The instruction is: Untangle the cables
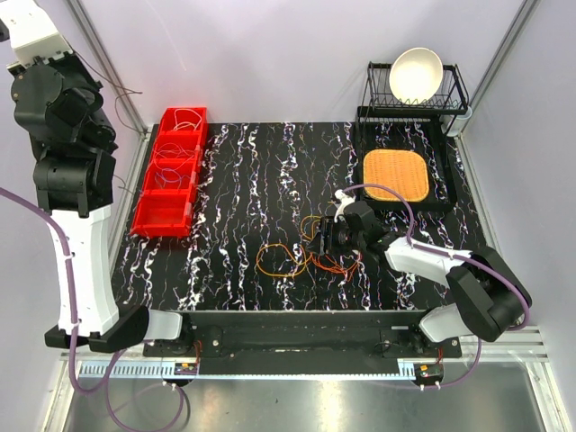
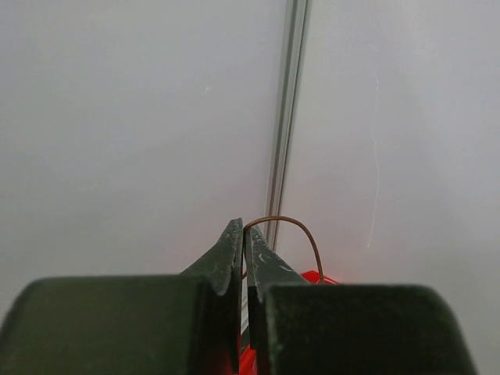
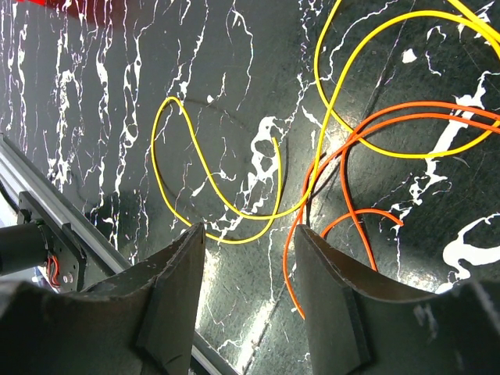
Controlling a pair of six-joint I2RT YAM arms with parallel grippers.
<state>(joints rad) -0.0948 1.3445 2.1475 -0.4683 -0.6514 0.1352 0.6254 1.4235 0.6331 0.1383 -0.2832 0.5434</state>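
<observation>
Step in hand: pulling single strands out of the tangle, one per arm.

L side: left hand (image 2: 244, 234) is up high at the far-left corner, fingers pressed tight together. A thin brown cable (image 2: 291, 219) arcs out from between the tips, so I read it as pinched. Red bins (image 1: 171, 171) sit below and a bit to the right of it. Some bins already hold thin wire loops. Guess: the brown strand is meant for a bin.

R side: right hand (image 3: 250, 230) is low over the tabletop (image 1: 234, 180), fingers apart, nothing gripped. In the wrist view a yellow cable (image 3: 168, 101) loop runs between the tips. The free end of an orange cable (image 3: 286, 269) lies just beside the right-hand finger. Both lie flat on the surface.

The rest of the cables (image 1: 301, 252) sit mid-tabletop, right at the R hand, mostly orange and yellow, loops crossing each other.

Next move, as I judge it:
- R: pick ONE strand. Yellow and orange cross just past the tips, so a careless close takes both.
- R: tips must come right down to the surface, since the strand is thin and flat.
- L: get over a bin before letting go.
</observation>
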